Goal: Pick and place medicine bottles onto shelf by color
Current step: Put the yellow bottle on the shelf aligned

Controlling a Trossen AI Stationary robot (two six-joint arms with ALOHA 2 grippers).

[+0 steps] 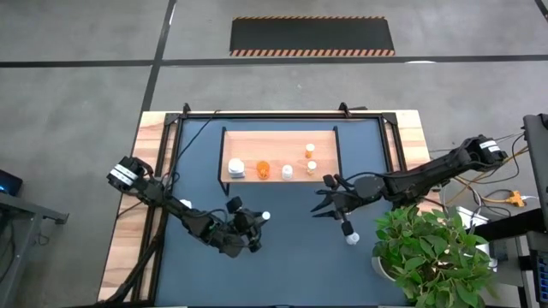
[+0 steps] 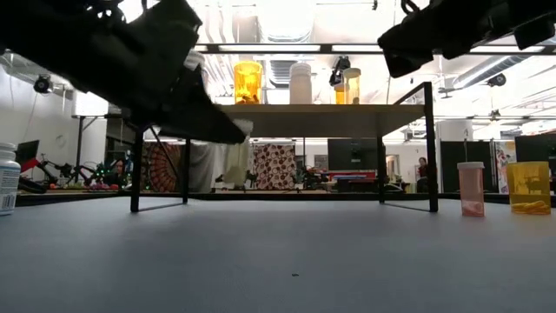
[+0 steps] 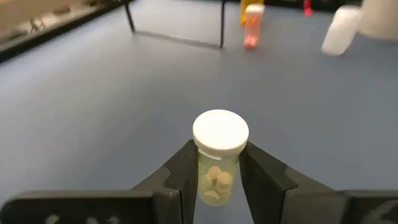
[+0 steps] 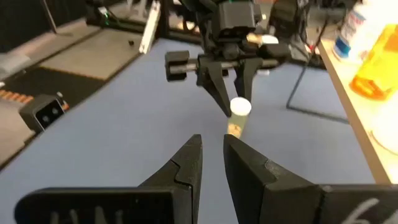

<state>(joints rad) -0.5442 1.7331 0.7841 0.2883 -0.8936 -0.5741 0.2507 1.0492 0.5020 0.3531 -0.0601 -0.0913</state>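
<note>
- The left gripper [image 3: 217,180] has its two fingers [image 3: 177,177] pressed on either side of a small clear bottle [image 3: 216,163] with a white cap; pale tablets show inside it.
- In the high view this bottle's white cap [image 1: 266,217] shows at the tip of the left gripper [image 1: 253,229], lower left of centre, over the blue table [image 1: 282,265] and in front of the shelf [image 1: 325,137].
- The shelf sits at upper centre of the high view; on its wood board stand a white bottle [image 1: 236,168], an orange bottle [image 1: 263,168], a small white bottle [image 1: 288,172] and two orange bottles with pale caps [image 1: 310,151] [image 1: 312,167].
- In the low view these bottles stand in a row on the shelf top [image 2: 304,109], upper centre.
- The right gripper [image 1: 326,198] hangs right of centre in the high view, near the shelf's right front corner; its fingers [image 4: 186,165] stand a narrow gap apart with nothing between them.
- A white-capped bottle [image 1: 351,234] stands on the table just below the right gripper.
- A potted plant [image 1: 428,252] fills the lower right corner of the high view.
- In the low view two more orange bottles [image 2: 471,189] [image 2: 528,187] stand at the right edge, and a white one [image 2: 7,178] at the left edge.
</note>
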